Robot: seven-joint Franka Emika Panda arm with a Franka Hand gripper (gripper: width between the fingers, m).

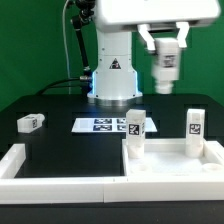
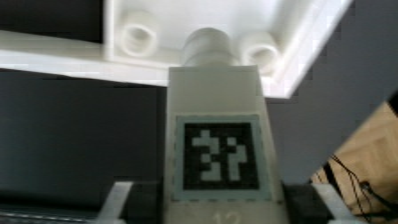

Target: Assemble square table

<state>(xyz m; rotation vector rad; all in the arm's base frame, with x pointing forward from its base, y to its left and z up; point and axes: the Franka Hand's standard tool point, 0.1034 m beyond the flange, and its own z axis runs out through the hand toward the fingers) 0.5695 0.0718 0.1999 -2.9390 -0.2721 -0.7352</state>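
So, status from my chair: the arm point(image 1: 125, 15) hangs high on the exterior view's right side, with the wrist tilted off straight down, well above the black worktop point(image 1: 70, 150). The jaws are clamped on one held leg point(image 2: 217, 130), gripping it at the upper end. Its tagged face looks right into the wrist camera and its round peg end points down at the tabletop point(image 1: 175, 165). In the wrist view that peg lines up between two round sockets in a corner of the tray, but the exterior view shows it well clear above.

The tabletop sits at the near right in the exterior view, rim up. Two upright legs stand at its far corners, the left upright leg point(image 1: 135, 128) and the right upright leg point(image 1: 194, 125). I can't tell if they're seated in the holes.

The lying leg point(image 1: 32, 122) rests on its side well apart, toward the exterior view's left. The marker board point(image 1: 100, 125) lies flat between it and the tray, and a white wall bar point(image 1: 40, 178) runs along the near left.
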